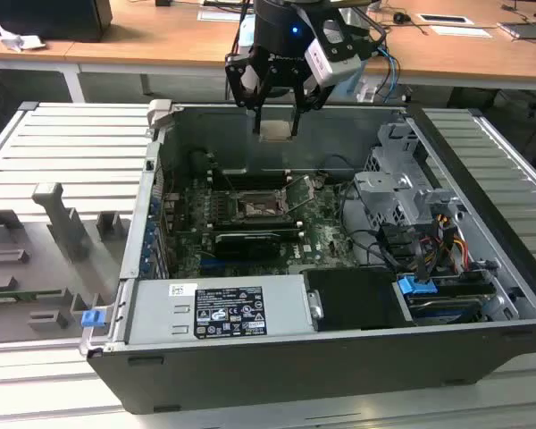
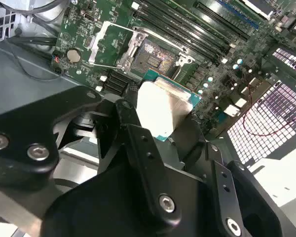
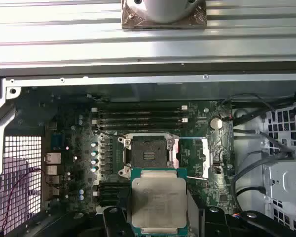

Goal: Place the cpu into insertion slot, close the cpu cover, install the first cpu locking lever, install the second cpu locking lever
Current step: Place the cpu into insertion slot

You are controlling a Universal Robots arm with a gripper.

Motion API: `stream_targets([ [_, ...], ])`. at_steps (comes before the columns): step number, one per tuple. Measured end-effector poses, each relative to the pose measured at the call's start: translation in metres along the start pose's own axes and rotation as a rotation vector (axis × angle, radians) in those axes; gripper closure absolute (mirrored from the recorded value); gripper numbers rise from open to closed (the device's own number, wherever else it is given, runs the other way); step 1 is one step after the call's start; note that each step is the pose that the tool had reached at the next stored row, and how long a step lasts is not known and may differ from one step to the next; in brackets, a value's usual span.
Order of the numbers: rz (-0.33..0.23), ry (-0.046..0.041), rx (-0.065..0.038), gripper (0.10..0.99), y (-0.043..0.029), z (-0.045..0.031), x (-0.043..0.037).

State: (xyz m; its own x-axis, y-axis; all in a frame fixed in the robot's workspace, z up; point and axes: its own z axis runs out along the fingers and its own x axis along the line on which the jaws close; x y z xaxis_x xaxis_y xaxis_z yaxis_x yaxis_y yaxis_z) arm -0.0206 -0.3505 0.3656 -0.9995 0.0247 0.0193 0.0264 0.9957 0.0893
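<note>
Your gripper (image 1: pixel 277 127) is clamped on the cpu (image 3: pixel 159 200), with a black finger pressed against each of two opposite edges and the chip held flat between them. In the exterior view the chip hangs in the air well above the insertion slot (image 1: pixel 257 207), up near the top edge of the open computer case (image 1: pixel 482 268) and clear of everything inside it.

Look at the chip in the first wrist view. It is a square with a dull silver-beige metal face that carries faint print, the corners are stepped, and a thin green rim runs around the outside. In the second wrist view the same face catches the light and reads almost white, with the teal-green edge showing along one side.

The insertion slot is bare. You see a dark square with a small patterned patch at its centre, ringed by a silvery frame and set in the green motherboard (image 3: pixel 79 163). The cpu cover (image 3: pixel 195 158) is swung open and lies just beside the slot, a silvery frame plate with a cut-out middle through which the board shows. On the slot's side away from the chip, four long black memory slots (image 3: pixel 138 116) run parallel to its edge. In the first wrist view the chip's edge overlaps the slot's frame.
</note>
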Motion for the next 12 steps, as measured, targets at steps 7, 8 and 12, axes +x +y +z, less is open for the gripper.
stream_targets([
  [7, 0.031, -0.0029, 0.0, 0.549, 0.0, 0.0, 0.0003],
  [8, 0.037, -0.0034, 0.0, 0.549, 0.0, 0.0001, 0.0003],
  [12, 0.085, -0.0076, -0.001, 0.549, 0.0, 0.0004, 0.0004],
])
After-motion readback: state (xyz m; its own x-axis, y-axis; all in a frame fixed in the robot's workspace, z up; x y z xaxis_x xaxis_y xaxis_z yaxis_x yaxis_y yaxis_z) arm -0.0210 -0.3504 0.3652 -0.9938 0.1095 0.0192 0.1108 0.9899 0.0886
